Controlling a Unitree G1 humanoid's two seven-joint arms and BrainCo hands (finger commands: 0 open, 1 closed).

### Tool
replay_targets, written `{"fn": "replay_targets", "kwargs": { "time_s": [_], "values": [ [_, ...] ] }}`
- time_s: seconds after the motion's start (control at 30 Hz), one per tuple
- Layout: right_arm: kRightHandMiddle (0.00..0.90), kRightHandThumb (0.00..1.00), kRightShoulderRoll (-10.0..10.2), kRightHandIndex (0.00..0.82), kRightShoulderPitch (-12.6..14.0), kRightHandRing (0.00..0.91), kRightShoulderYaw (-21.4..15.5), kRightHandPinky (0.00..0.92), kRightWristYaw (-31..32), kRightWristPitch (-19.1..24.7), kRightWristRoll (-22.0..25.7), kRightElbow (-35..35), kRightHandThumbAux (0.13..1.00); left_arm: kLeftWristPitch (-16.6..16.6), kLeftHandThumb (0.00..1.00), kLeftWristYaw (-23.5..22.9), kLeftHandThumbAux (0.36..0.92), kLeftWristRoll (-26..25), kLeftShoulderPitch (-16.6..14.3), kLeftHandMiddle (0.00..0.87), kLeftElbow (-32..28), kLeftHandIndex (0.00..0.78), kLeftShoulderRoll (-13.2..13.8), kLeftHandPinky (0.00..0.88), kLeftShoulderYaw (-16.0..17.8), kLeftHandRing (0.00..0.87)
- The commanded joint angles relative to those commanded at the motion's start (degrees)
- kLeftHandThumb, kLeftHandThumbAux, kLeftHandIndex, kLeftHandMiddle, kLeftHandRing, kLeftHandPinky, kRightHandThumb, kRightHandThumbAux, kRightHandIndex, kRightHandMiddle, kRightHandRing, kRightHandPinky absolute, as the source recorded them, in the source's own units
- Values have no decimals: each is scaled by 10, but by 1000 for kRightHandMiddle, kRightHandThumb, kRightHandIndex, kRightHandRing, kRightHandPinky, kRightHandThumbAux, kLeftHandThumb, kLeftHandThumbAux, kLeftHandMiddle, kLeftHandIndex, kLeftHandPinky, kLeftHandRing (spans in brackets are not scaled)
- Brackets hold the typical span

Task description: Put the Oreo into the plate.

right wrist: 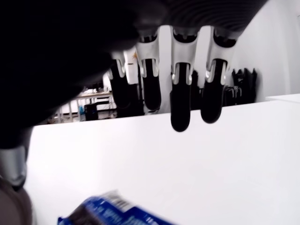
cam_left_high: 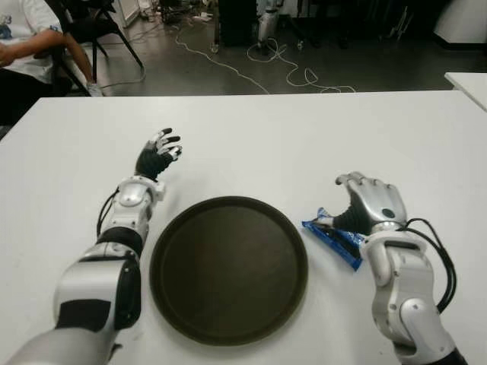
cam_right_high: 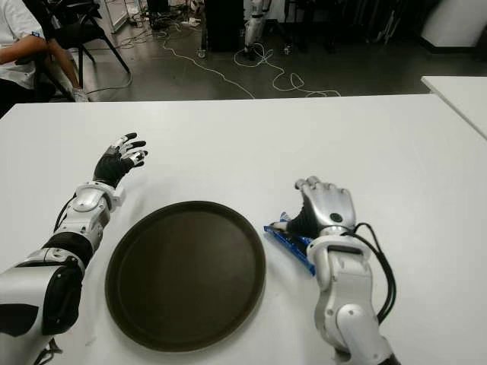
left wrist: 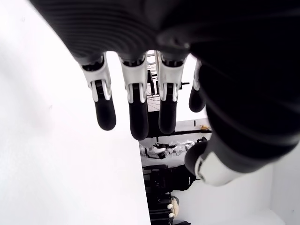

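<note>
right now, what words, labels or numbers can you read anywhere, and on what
None can be read.
Blue Oreo packet, on the table under the right hand: print is blurred in every view.
Dark round plate: no markings.
Left hand: no label visible.

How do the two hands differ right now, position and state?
The right hand hovers over the blue Oreo pack right of the plate; the left hand is up-table, left of the plate, near nothing. Right fingers droop; left fingers spread upward. Both hold nothing.
</note>
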Motion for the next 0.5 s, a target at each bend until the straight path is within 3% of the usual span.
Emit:
{"fn": "replay_targets", "kwargs": {
  "time_s": [0.37,0.5],
  "values": [
    [311,0,2,232,4,356,5,393,2,-8,-4,-4,525,0,5,-2,741,0,1,198,0,104,1,201,0,202],
    [300,0,5,225,5,337,6,356,6,-5,-7,-3,517,0,14,-3,739,-1,1,199,0,105,2,210,1,204]
  ]
}}
